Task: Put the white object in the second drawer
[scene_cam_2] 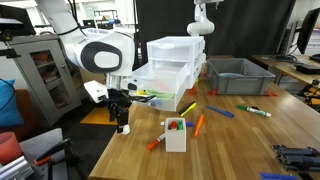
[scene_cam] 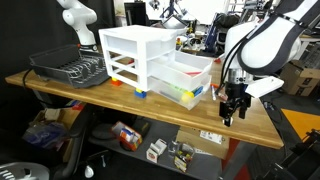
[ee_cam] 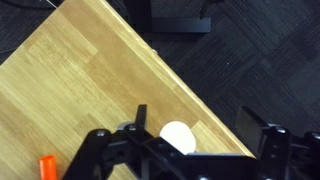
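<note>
The white object point(ee_cam: 176, 134), partly hidden by the wide-open, empty gripper point(ee_cam: 195, 128), lies on the table point(ee_cam: 85, 70).

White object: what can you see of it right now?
In the wrist view the white object is small, plain, rounded and smooth, with no markings. It seems to lie on the wooden table near its edge, between the fingers of the open gripper, closer to one finger; contact is unclear. The gripper hides its lower part.

The end effector point(scene_cam_2: 122, 123) hangs over one corner of the table point(scene_cam_2: 245, 145)
</note>
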Motion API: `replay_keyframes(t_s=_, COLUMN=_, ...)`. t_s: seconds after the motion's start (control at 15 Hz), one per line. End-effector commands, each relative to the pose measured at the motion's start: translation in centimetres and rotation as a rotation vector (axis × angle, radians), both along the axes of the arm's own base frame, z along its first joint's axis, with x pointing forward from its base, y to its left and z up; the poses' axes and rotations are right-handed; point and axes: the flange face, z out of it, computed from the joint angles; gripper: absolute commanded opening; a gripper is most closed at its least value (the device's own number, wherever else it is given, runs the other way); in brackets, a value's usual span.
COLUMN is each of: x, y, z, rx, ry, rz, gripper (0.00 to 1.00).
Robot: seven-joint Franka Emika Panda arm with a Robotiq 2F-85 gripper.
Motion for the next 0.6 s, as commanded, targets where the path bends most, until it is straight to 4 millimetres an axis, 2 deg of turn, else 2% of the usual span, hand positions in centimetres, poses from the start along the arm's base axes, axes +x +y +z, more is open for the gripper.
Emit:
replay_keyframes(t_s=0.0, x=0.5, y=-0.1, z=-1.1, rx=-0.003, ry=-0.002, rz=0.018, gripper=0.80)
replay_keyframes(t_s=0.13, x=0.7, y=-0.1, z=-1.4, rx=-0.003, ry=0.002, rz=0.016, gripper=0.76)
replay_keyframes(t_s=0.2, x=0.9, y=-0.2, z=-1.6, rx=-0.003, ry=0.002, rz=0.015, gripper=0.66)
replay_keyframes(t_s=0.27, x=1.0, y=-0.2, z=-1.7, rx=-0.004, ry=0.001, rz=0.015, gripper=0.62)
replay_keyframes(t_s=0.33, x=1.2, y=-0.2, z=-1.7, rx=-0.005, ry=-0.001, rz=0.014, gripper=0.49)
replay_keyframes(t_s=0.53, x=1.8, y=-0.3, z=-1.2, rx=-0.007, ry=-0.016, rz=0.013, gripper=0.27)
